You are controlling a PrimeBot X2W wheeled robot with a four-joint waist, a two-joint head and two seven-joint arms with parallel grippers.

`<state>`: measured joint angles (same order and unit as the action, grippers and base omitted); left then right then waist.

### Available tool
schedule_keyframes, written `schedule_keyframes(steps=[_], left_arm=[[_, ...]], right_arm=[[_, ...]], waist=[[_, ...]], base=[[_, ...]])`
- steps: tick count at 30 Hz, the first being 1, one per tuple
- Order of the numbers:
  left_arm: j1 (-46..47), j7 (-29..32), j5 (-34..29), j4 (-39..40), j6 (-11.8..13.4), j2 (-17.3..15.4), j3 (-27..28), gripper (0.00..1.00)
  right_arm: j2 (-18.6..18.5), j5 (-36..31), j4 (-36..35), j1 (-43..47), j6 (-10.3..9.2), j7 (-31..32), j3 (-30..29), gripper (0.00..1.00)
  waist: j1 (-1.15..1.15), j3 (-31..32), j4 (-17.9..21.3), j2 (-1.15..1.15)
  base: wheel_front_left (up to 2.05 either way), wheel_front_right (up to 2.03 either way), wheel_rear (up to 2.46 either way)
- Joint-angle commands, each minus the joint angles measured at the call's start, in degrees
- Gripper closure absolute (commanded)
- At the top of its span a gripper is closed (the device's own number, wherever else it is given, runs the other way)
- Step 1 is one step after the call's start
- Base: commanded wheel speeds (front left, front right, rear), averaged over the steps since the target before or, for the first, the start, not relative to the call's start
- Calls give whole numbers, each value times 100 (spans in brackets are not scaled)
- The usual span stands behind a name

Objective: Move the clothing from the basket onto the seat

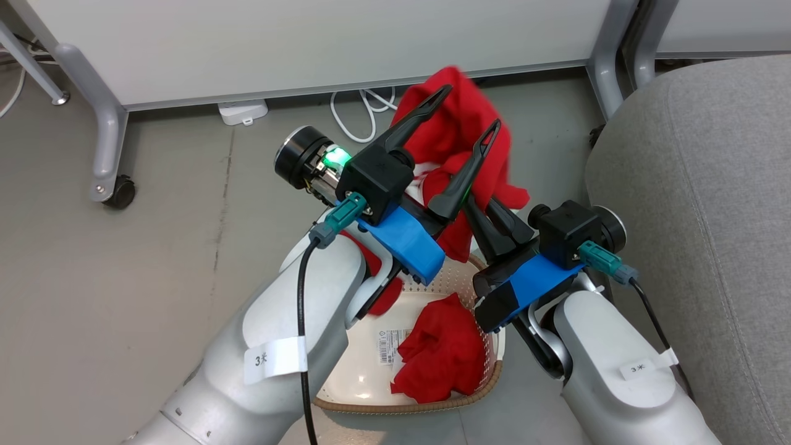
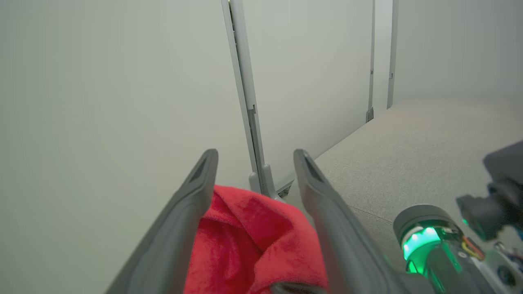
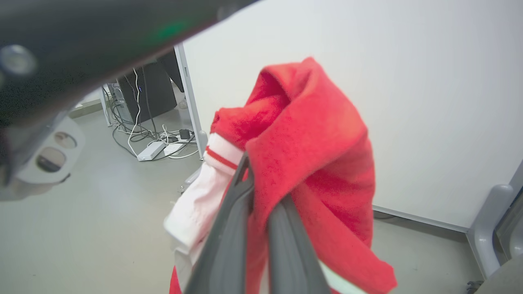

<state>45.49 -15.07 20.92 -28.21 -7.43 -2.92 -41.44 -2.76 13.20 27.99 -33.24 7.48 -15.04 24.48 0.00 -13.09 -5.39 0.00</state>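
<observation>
Red garment (image 3: 310, 134) pinched in right end effector (image 3: 261, 192); left end effector (image 1: 469, 108) spread. Swing over seat (image 1: 698, 185), hem clear of basket (image 1: 395, 405).

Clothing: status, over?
Left gripper open, astride lifted garment. Right gripper shut on it. Second garment in basket. Nothing seen blocking seat.

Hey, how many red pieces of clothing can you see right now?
2. One garment is held aloft, pinched by the right gripper; the other garment lies crumpled in the basket. More may be hidden under the left forearm.
</observation>
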Motion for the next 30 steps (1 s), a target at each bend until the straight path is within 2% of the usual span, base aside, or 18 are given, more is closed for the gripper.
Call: schedule_keyframes(steps=[1,15,30], left_arm=[[65,-16,10,-31,6,5,-10,0],[-53,-16,-198,-36,24,4,162,0],[-176,-16,-363,-51,-2,-24,197,0]], right_arm=[[-23,13,-39,-99,3,-22,-31,100],[-23,-111,-156,-7,3,-23,-169,100],[-21,-286,-520,253,3,-23,-930,100]], waist=[[0,-16,42,0],[0,-139,450,0],[0,-264,1321,0]], base=[[0,0,0],[0,0,0],[0,0,0]])
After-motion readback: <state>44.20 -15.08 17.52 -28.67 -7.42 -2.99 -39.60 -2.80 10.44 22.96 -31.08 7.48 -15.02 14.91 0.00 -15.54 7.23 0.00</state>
